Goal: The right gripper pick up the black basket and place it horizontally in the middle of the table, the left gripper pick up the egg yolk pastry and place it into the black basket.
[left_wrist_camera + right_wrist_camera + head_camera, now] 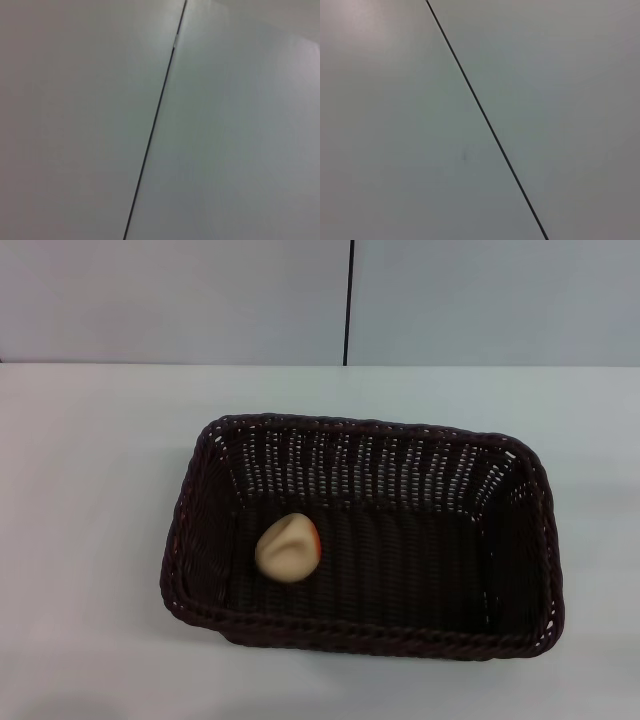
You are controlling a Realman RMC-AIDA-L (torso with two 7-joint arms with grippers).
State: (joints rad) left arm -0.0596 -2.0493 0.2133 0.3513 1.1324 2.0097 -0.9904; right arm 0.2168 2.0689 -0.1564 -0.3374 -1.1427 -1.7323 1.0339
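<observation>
Both steps apparently done: black basket (365, 535) lengthwise mid-worktop (90, 540), slightly toward right edge, egg yolk pastry (288, 547) inside its left half. Neither end effector visible; left shut, right partly open. Next: nothing but parking.

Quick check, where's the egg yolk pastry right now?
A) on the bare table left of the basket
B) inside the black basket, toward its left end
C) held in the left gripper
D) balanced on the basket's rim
B: the head view shows the egg yolk pastry lying on the floor of the black basket, near its left end, with no gripper in sight.
</observation>
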